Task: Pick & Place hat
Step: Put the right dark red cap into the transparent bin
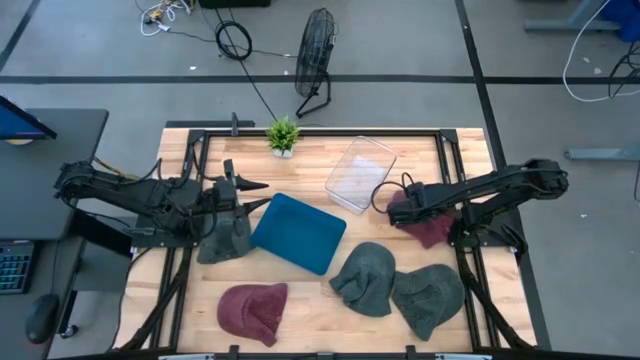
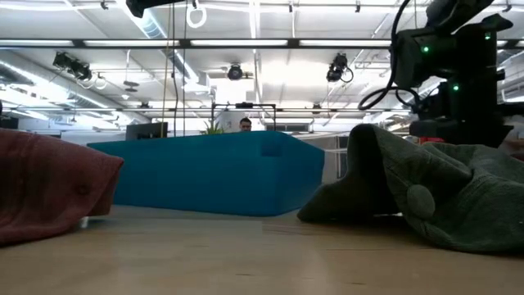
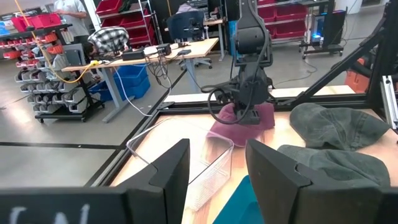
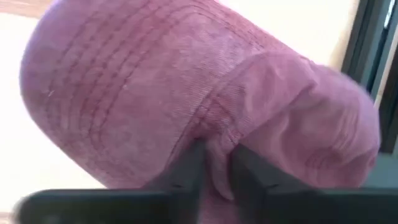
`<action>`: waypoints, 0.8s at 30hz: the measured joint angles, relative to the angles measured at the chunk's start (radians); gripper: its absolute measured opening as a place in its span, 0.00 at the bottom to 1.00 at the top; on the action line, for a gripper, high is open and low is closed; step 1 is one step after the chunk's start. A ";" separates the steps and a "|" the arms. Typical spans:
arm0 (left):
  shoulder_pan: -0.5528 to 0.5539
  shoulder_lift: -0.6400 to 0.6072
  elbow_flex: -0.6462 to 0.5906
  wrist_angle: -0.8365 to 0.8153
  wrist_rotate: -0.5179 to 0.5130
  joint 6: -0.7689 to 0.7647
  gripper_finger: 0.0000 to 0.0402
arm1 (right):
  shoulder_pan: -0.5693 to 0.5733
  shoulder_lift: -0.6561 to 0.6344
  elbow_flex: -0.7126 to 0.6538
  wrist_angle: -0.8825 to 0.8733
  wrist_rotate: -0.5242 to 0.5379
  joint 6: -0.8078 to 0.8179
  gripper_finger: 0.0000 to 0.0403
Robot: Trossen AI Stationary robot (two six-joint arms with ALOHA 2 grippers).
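Note:
A maroon hat (image 1: 430, 226) sits near the table's right edge, under my right gripper (image 1: 405, 207), which is shut on it. My left gripper (image 1: 262, 195) is at the table's left, pointing level toward the right. Its fingers are open with nothing between them in the left wrist view (image 3: 217, 158). A heaped grey-green hat (image 1: 224, 238) lies beneath that wrist. Two more grey-green hats (image 1: 367, 278) (image 1: 428, 297) and a second maroon hat (image 1: 255, 310) lie along the near edge. My right gripper pinches a raised fold of the maroon hat's crown (image 4: 217, 163) between its two fingers (image 4: 189, 168), coming from above and slanting toward the table's left. The hat bunches below the fingers. In the left wrist view its lower part (image 3: 239, 127) seems to rest on the table.
A teal tray (image 1: 298, 232) lies in the middle of the table, between the arms. A clear plastic bin (image 1: 360, 172) stands just left of the held hat. A small plant (image 1: 283, 135) stands at the far edge. Black frame rails (image 1: 450, 160) border the table.

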 joint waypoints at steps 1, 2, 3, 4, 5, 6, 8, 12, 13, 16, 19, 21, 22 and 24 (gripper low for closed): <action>0.000 0.000 0.000 0.000 0.000 0.000 0.40 | 0.000 0.000 0.000 0.005 0.011 -0.028 0.10; 0.000 0.000 0.000 0.000 0.000 0.000 0.40 | 0.000 0.000 0.000 0.010 0.018 -0.054 0.05; 0.000 0.000 0.000 0.000 0.000 0.000 0.40 | 0.000 0.000 0.000 0.011 0.023 -0.081 0.03; 0.000 0.000 0.000 0.000 0.000 0.000 0.40 | 0.000 0.000 0.004 0.011 0.026 -0.097 0.03; 0.000 0.000 0.000 0.000 0.000 0.000 0.40 | 0.000 0.000 0.009 0.009 0.029 -0.111 0.03; 0.000 0.000 0.000 0.000 0.000 0.000 0.40 | 0.000 0.000 0.018 0.008 0.035 -0.126 0.03; 0.000 0.000 0.000 0.000 0.000 0.000 0.40 | 0.004 -0.004 0.047 -0.009 0.046 -0.171 0.02; 0.000 0.000 0.000 0.001 0.000 -0.001 0.40 | 0.024 -0.008 0.174 -0.114 0.097 -0.264 0.01; 0.000 0.000 0.000 0.001 0.000 -0.001 0.40 | 0.029 -0.008 0.218 -0.162 0.111 -0.284 0.01; 0.000 0.000 0.000 0.003 0.000 -0.002 0.40 | 0.044 -0.009 0.366 -0.340 0.171 -0.350 0.01; 0.000 0.000 0.000 0.004 0.000 -0.002 0.40 | 0.058 -0.010 0.501 -0.456 0.246 -0.509 0.00; 0.000 0.000 0.000 0.004 0.000 -0.011 0.40 | 0.064 -0.010 0.567 -0.454 0.300 -0.730 0.00; 0.000 0.000 0.000 0.004 0.000 -0.016 0.40 | 0.066 -0.010 0.588 -0.427 0.346 -0.848 0.00; 0.000 0.000 0.000 0.004 0.000 -0.021 0.40 | 0.066 -0.010 0.611 -0.307 0.459 -1.050 0.00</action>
